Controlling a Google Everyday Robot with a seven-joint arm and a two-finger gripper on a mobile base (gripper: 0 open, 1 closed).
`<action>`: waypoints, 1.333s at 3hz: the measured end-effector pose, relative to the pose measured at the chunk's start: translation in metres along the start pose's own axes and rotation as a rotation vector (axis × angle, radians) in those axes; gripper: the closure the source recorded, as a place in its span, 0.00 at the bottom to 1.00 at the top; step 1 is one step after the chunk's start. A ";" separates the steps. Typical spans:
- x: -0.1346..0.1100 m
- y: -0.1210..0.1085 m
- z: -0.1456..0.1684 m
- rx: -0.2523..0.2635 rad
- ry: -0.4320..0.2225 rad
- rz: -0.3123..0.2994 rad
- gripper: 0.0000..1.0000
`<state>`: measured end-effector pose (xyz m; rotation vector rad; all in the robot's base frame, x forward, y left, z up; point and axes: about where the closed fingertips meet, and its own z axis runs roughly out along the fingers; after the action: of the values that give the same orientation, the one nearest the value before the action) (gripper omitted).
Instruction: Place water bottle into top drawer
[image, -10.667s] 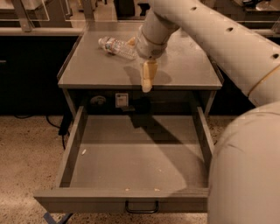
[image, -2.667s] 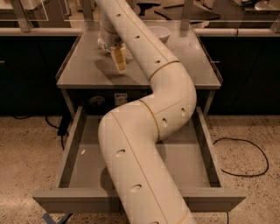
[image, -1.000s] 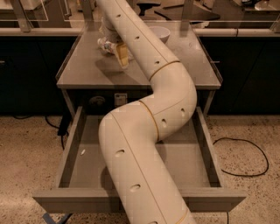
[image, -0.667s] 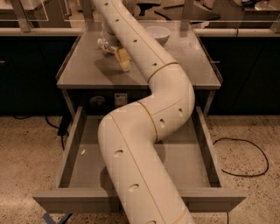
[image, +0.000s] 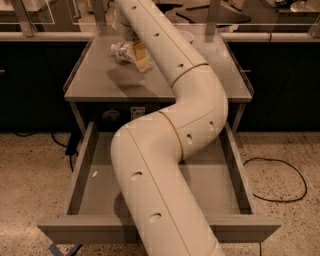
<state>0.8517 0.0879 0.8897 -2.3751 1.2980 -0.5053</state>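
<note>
Lying flat on tabletop, water bottle, long axis left-right, tool beside it, grip unclear

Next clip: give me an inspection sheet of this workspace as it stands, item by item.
Surface: grey tabletop, carrying the bottle.
Job's things: water bottle lying on its side on the tabletop; top drawer pulled open, bottle not in it.
Clutter: white bowl at the tabletop's back, mostly behind the arm.
Grippers: gripper at the bottle, over the tabletop.
Cables: black cable looped on the floor, right.
Surroundings: speckled floor.
</note>
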 end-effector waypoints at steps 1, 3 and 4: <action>0.004 0.003 -0.009 -0.009 0.007 0.003 0.00; 0.009 0.045 0.042 -0.145 -0.006 0.035 0.00; 0.009 0.045 0.042 -0.145 -0.006 0.035 0.00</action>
<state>0.8444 0.0644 0.8323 -2.4634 1.4148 -0.4065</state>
